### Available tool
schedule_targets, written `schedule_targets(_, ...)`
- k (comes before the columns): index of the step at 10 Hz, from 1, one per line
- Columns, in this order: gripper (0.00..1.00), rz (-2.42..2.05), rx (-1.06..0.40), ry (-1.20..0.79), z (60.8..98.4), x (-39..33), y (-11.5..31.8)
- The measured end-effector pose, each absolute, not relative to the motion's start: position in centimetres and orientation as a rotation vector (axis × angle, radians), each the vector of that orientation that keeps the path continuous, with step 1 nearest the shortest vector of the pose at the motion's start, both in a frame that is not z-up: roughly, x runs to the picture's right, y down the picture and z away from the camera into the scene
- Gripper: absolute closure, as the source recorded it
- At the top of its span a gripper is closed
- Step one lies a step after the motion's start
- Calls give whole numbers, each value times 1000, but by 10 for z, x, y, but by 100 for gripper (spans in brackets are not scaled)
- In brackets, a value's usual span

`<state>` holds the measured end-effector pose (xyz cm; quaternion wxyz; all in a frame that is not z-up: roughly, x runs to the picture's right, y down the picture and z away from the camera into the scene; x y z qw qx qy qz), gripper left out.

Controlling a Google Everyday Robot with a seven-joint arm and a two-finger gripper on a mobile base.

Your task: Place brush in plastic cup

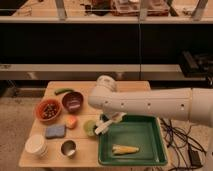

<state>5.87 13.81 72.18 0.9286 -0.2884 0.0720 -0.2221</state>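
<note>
Claw (115, 119) closed tight on brush (102, 128); plastic cup (89, 129) just beside claw, green tray (150, 134) beneath it.

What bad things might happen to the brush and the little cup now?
The gripper, over the left edge of the green plastic tray, holds the slim white long-handled brush tilted toward the small yellow-green plastic cup. The brush head might push that light cup over. Or it might miss the rim and drop onto the wooden table.
</note>
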Motion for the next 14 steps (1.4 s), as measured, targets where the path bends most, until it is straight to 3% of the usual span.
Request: schedule_targets(14,100,-503,-691,-10,707,46,119)
